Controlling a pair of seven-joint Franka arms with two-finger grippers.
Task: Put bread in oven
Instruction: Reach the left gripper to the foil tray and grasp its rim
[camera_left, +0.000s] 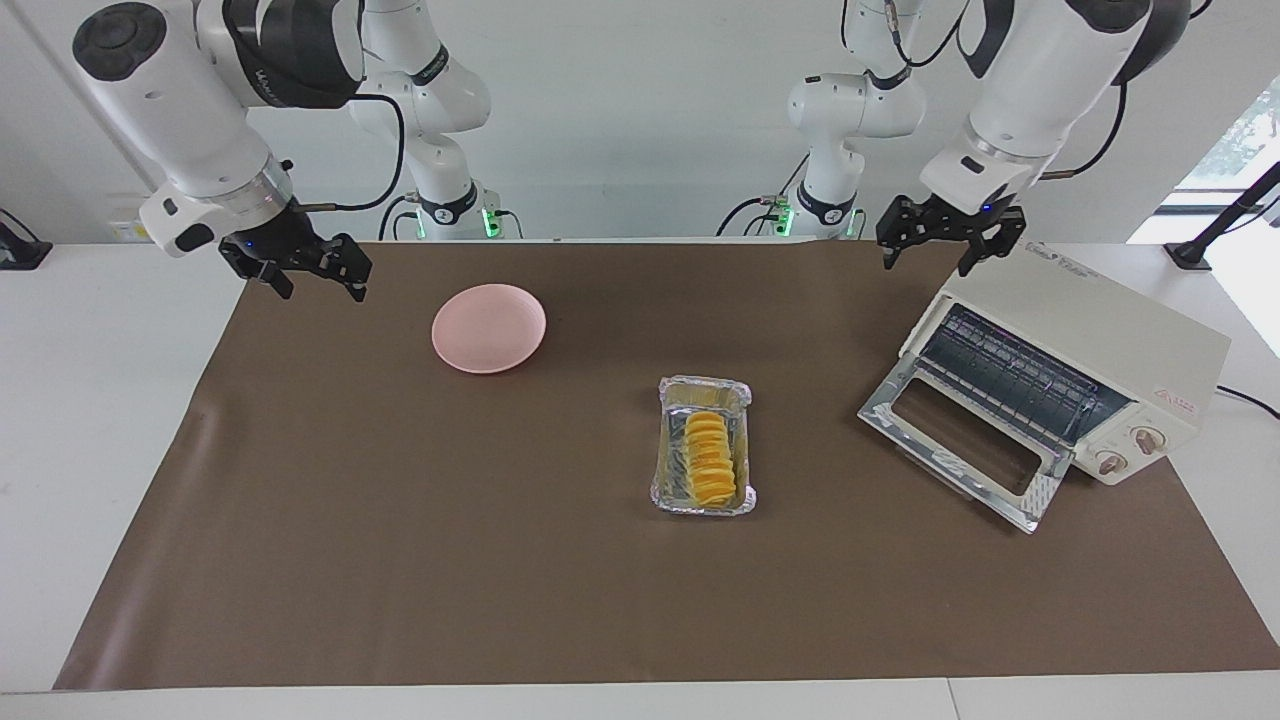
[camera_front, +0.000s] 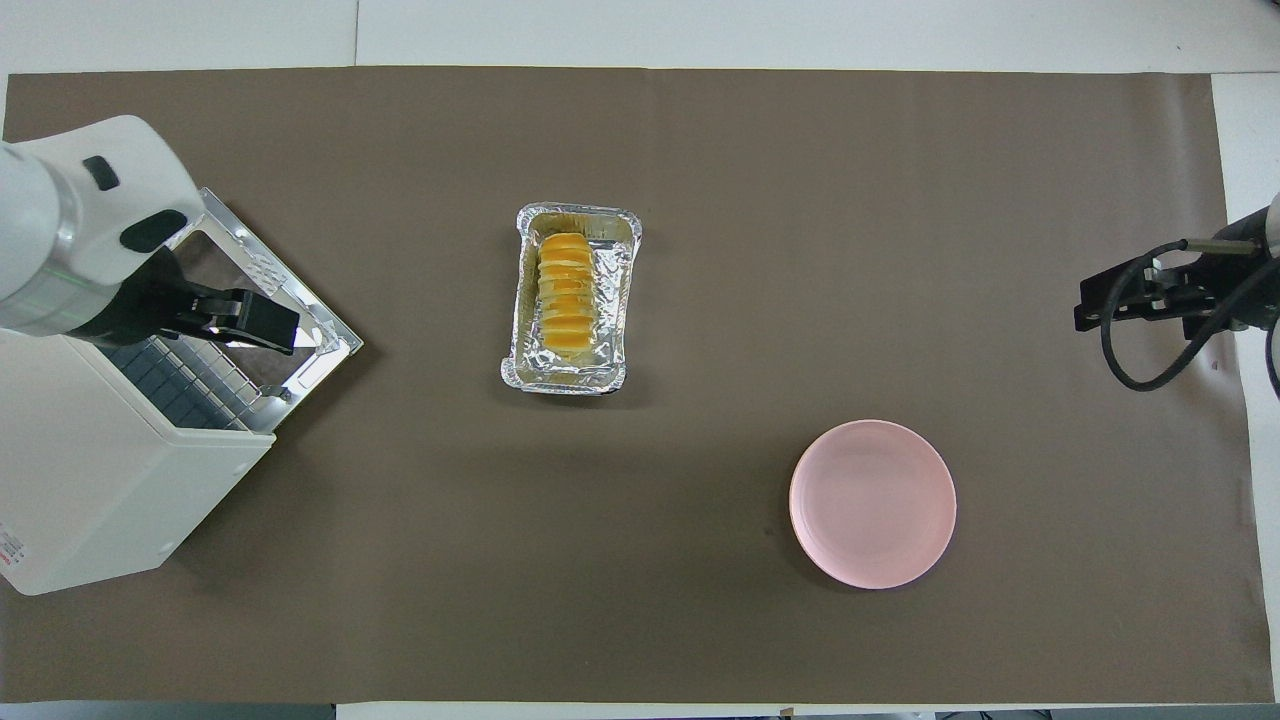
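Note:
The bread (camera_left: 710, 460) (camera_front: 566, 298), a golden-yellow ridged loaf, lies in a crinkled foil tray (camera_left: 665, 492) (camera_front: 520, 372) at the middle of the brown mat. The cream-white oven (camera_left: 1095, 325) (camera_front: 90, 480) stands at the left arm's end, its silver glass door (camera_left: 960, 440) (camera_front: 335, 338) dropped open and the wire rack showing. My left gripper (camera_left: 928, 258) (camera_front: 265, 325) hangs open and empty in the air over the oven's front corner. Just as open and empty, my right gripper (camera_left: 315, 287) (camera_front: 1110, 300) hovers over the mat's edge at the right arm's end.
A pink plate (camera_left: 489, 327) (camera_front: 872, 503) lies bare on the mat, nearer to the robots than the foil tray and toward the right arm's end. The brown mat (camera_left: 400, 550) covers most of the white table.

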